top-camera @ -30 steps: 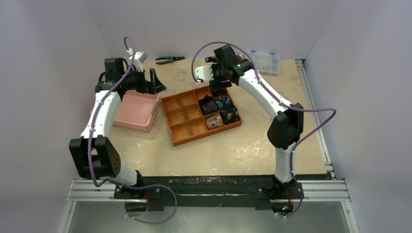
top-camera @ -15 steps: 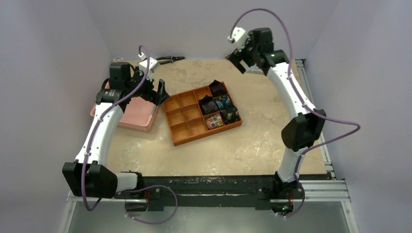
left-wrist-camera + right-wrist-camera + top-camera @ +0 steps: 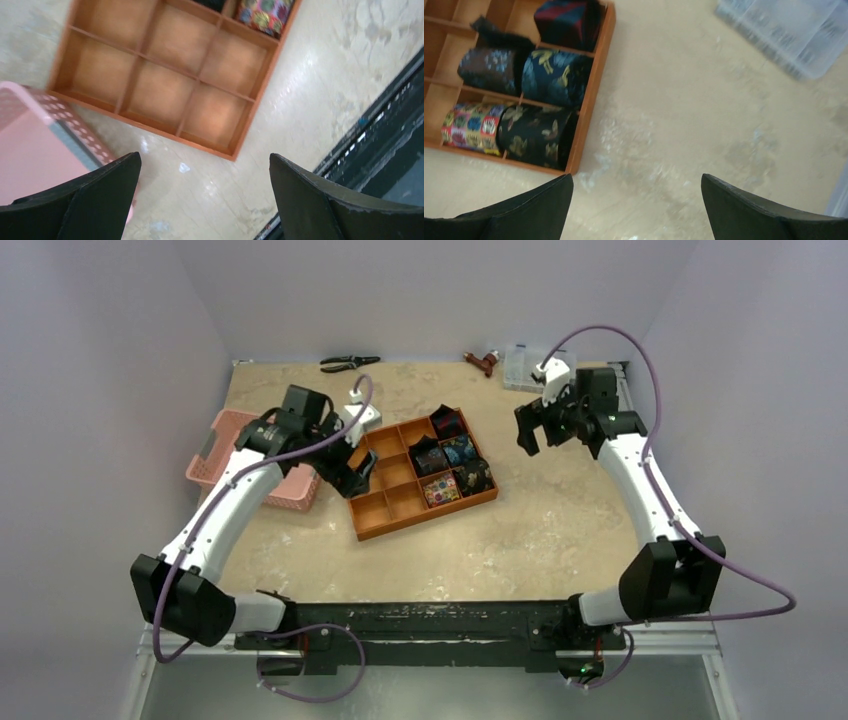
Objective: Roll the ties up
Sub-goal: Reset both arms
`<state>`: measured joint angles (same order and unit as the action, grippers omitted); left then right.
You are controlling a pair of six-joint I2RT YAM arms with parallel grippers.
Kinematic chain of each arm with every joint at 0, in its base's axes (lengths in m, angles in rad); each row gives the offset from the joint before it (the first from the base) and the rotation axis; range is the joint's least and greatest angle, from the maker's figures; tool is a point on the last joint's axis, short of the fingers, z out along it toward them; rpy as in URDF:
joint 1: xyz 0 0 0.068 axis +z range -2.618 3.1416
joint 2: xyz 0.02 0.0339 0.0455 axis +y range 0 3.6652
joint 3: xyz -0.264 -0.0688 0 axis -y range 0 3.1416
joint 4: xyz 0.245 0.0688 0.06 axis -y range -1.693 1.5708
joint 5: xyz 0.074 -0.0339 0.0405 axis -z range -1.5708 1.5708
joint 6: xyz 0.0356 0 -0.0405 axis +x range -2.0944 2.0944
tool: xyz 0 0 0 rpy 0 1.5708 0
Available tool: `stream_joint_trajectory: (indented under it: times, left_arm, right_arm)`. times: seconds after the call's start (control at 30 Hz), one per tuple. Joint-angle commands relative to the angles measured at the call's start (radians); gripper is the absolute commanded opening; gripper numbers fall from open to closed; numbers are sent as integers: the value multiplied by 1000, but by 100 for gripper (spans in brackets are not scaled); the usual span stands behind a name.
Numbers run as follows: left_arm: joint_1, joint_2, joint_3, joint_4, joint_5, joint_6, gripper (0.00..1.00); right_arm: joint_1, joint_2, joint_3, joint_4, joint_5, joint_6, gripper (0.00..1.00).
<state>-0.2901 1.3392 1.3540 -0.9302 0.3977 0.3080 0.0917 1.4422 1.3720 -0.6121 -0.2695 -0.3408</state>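
Rolled patterned fabric ties [image 3: 556, 77] sit in the right compartments of the orange partitioned tray [image 3: 400, 502], probably to keep them coiled. The left gripper [image 3: 204, 160] and right gripper [image 3: 636, 177] hover with jaws spread and empty.

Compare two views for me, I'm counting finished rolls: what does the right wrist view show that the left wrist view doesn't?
Only right wrist: the navy-and-red striped rolled tie, the navy floral rolled tie, a clear plastic box, the open right gripper. Only left wrist: a pink plastic basket, the black base rail, the open left gripper. Both: the orange wooden divided tray, the multicoloured rolled tie, the beige table.
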Motion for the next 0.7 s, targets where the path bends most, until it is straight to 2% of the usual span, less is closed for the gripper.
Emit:
stream_joint_trajectory:
  times: [0.0, 0.13, 0.33, 0.67]
  left_arm:
    - [-82, -51, -97, -66, -88, 45, 100]
    - [-89, -52, -154, -44, -106, -42, 100]
    - [-90, -90, -272, 31, -243, -27, 100]
    - [-86, -114, -293, 58, -280, -65, 100]
  right_arm:
    - [-4, -83, -130, 4, -76, 30, 98]
    - [-4, -96, -224, 4, -81, 51, 98]
    - [-3, -125, -322, 17, -61, 27, 98]
    - [-3, -134, -317, 0, -69, 22, 98]
